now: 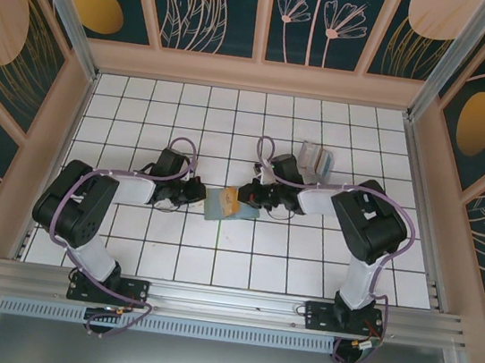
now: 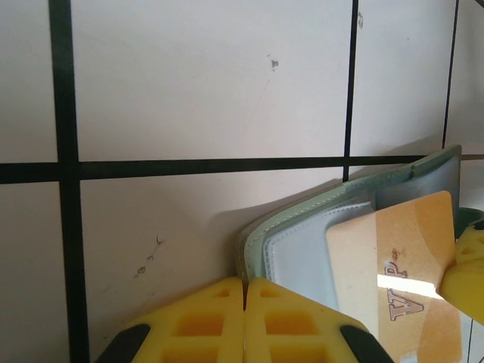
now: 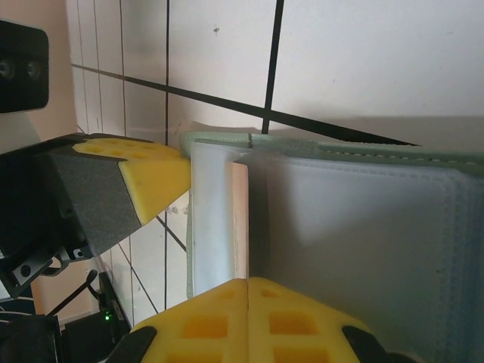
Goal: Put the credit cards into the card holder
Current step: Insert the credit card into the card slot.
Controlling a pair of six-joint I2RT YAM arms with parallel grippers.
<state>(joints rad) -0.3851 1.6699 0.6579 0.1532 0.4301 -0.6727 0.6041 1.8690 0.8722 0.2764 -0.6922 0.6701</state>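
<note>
Closest to my lenses: yellow ribbed fingertips of my left gripper, pressed together with just a seam between them, at the bottom of the left wrist view.
Left gripper: pinched tight on the near edge of the flat sage-green soft card holder, looks like it's pinning the thing in place.
Right gripper: also squeezed closed, gripping the tan-orange credit card from the far side of the holder.
Where the stuff is: card holder sits mid-table on the white tiled tabletop, between my two grippers, right gripper over its right half. The card pokes out of it.
Step I reckon I'm on: sliding this card into a pocket. It's partway in, not seated yet.
Next move: guessing I push the card further along the pocket line while the left keeps the holder from sliding. Soft pouch, so it could buckle if I shove at an angle.
Left wrist extra: card face with shiny lettering, and how much is sticking out.
Right wrist extra: card edge-on, tucked behind a pale clear sleeve.
Top view extra: small clear plastic stand behind my right arm, well apart from the action.
</note>
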